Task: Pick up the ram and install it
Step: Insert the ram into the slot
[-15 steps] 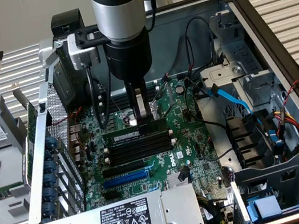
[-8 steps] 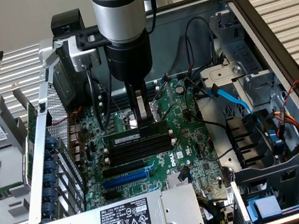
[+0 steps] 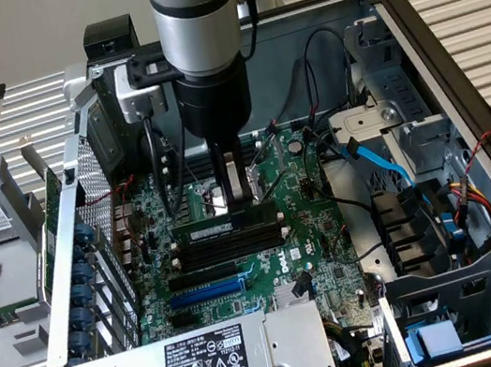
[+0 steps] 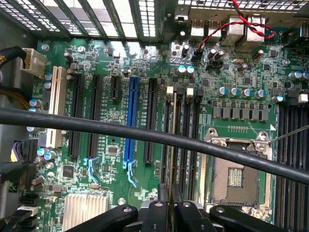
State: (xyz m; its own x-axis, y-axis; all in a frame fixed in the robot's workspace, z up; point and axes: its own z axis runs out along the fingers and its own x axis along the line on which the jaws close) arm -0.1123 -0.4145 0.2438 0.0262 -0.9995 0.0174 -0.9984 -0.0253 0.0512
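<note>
The ram, a dark-green stick with a pale label strip, stands on edge and level over the black memory slots on the near side of the CPU socket on the green motherboard. My gripper comes straight down from the arm and is shut on the ram's upper edge near its middle. In the wrist view the ram shows edge-on as a thin line running away from my gripper, in line with a slot between white end clips. How deep it sits in the slot I cannot tell.
A blue expansion slot lies beside the memory slots. A thick black cable crosses the wrist view above the board. The open CPU socket is close by. A power supply and drive cage hem in the case.
</note>
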